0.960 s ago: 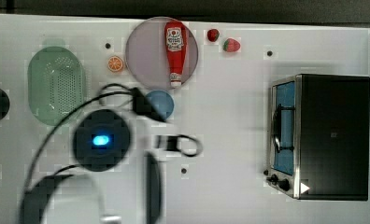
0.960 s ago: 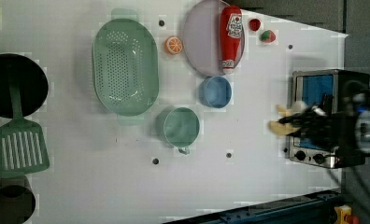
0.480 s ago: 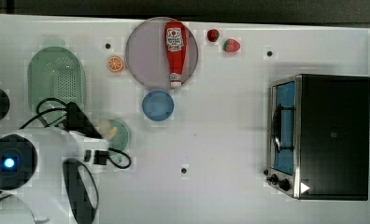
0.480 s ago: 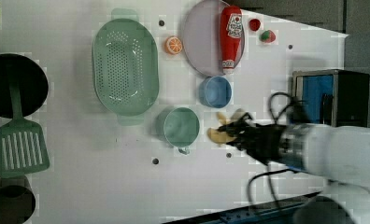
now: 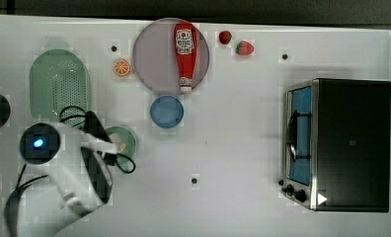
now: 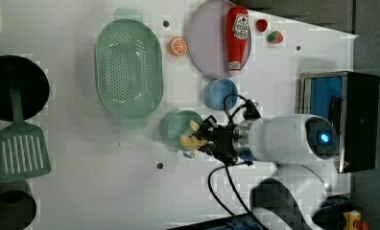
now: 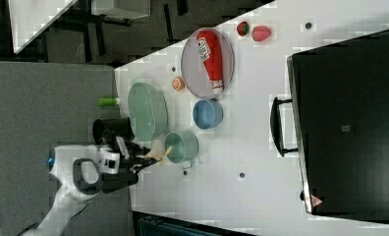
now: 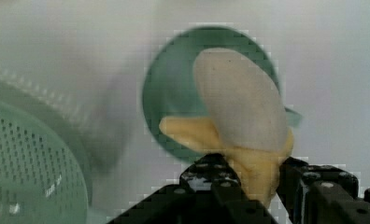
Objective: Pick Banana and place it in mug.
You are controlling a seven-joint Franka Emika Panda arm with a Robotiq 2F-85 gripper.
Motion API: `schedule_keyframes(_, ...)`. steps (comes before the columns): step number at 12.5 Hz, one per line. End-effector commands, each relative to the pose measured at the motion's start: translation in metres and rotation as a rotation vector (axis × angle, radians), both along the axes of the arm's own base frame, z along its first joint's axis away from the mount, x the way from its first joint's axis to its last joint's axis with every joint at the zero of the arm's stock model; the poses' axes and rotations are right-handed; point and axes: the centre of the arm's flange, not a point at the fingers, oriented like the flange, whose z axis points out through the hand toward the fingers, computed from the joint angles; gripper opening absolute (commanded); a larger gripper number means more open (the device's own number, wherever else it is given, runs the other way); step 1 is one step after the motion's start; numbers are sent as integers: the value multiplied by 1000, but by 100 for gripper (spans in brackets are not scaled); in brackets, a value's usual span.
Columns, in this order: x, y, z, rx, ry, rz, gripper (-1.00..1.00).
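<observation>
White table (image 5: 243, 148), banana (image 8: 248, 121) over mug (image 8: 174, 93)

We can make out a white label with dark print on the red ketchup bottle (image 5: 184, 54), but its words are too small to read. A white triangle mark sits on the black oven's (image 5: 352, 143) corner.

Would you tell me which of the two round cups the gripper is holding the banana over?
The teal-green mug, not the blue cup beside the plate; the gripper holds the banana over its rim.
</observation>
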Motion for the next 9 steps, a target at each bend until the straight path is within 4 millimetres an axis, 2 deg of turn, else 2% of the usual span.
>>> schedule_keyframes(1,7,-10,-9,8,-40,-122,-46)
schedule_keyframes(2,7,-10,-17,15,-53,-116,-40)
schedule_keyframes(4,6,-10,-22,25,-71,-119,2)
schedule_keyframes(8,8,-15,-12,18,-87,-125,92)
schedule_keyframes(9,9,-16,-7,20,-97,-127,100)
